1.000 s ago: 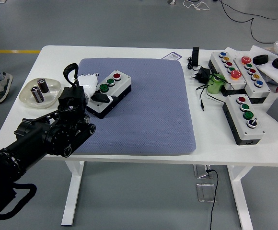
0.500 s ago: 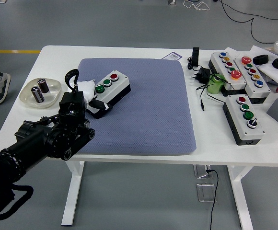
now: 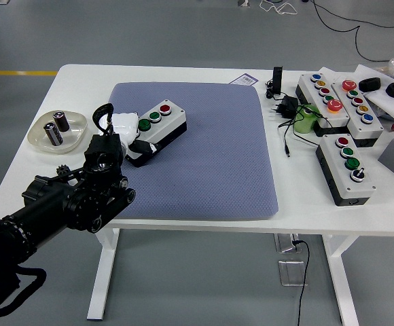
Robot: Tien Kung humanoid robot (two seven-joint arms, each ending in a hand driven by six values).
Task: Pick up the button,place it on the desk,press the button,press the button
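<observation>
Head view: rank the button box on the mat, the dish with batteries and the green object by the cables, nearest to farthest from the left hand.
1. Button box, on the blue mat, touching the left hand.
2. Dish, at the table's left edge.
3. Green object, far right among the cables.

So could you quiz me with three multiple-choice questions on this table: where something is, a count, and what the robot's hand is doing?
1. Where is the button box that the left hand touches?
A. on the grey-blue mat
B. in the dish
C. on the floor

2. How many round buttons are on its top?
A. one
B. three
C. six

3. What is the left hand doing?
A. resting off the table
B. holding a cable
C. gripping the box's left end

Answers: 1 A, the box lies on the mat's left part. 2 B, two green and one red. 3 C, its fingers wrap that end.
</observation>
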